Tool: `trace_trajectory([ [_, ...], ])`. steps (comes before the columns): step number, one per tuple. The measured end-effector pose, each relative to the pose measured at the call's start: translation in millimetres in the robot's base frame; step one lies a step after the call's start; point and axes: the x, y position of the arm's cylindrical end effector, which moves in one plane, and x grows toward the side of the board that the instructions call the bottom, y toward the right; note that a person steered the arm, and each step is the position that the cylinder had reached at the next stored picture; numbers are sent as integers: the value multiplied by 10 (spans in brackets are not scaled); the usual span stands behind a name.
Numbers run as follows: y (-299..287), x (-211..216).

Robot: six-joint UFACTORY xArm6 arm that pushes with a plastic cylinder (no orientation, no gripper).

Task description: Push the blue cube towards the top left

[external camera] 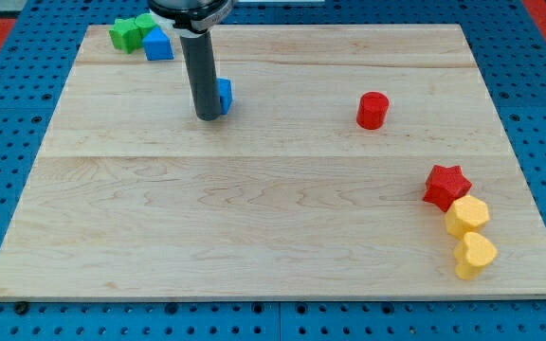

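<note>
The rod comes down from the view's top, and my tip (209,116) rests on the wooden board (273,218) left of centre. A blue cube (224,96) sits right behind the rod, touching it on its right side, and is mostly hidden by it. A second blue block (157,44) lies near the board's top left corner, next to a green star-shaped block (124,35) and another green block (145,22).
A red cylinder (373,110) stands right of centre. At the right edge a red star (445,186) sits above a yellow hexagonal block (467,216) and a yellow heart-shaped block (475,255). A blue pegboard surrounds the board.
</note>
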Motion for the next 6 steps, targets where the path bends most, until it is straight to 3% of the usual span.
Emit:
trace_trajectory([
  [3,376,-141],
  [5,167,-734],
  [6,-239,-1006],
])
